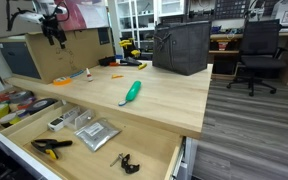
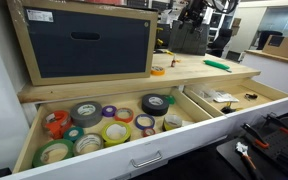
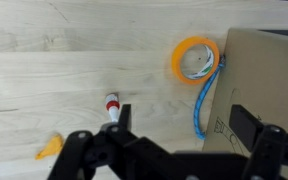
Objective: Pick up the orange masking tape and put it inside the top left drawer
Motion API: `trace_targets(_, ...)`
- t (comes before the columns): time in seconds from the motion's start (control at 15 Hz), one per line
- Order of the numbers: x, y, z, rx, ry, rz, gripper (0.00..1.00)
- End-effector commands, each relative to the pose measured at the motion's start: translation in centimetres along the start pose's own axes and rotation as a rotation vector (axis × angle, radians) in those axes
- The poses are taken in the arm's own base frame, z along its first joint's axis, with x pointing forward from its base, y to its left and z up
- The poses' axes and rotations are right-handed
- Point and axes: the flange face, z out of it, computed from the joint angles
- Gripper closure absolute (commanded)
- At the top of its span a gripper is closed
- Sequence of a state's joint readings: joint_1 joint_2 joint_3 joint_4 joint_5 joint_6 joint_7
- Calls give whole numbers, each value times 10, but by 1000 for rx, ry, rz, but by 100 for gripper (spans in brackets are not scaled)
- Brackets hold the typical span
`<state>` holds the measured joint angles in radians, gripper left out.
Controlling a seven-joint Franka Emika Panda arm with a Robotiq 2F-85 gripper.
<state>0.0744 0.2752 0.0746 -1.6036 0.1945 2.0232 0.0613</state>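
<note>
Gripper [image 3: 179,125] agape, orange masking tape [image 3: 195,59] beside box [image 3: 269,75]

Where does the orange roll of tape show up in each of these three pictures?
In an exterior view: the orange masking tape lies left of centre on the tabletop, beside the big box.
In an exterior view: the tape sits mid-picture, just right of the box.
Wrist view: upper right, beside the box.
Shared landmark: the box.

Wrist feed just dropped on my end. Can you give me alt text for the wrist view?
A flat orange masking tape roll lies on the light wooden tabletop beside a brown cardboard box. The black tool, open and empty, hovers at the frame's bottom edge.
</note>
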Motion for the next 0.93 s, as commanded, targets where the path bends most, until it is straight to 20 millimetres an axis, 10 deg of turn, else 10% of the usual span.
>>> trace_targets(0.0, 25, -11, 18, 12, -84, -42, 0)
trace_targets(0.87, 34, -21, 54, -34, -245, -166, 0)
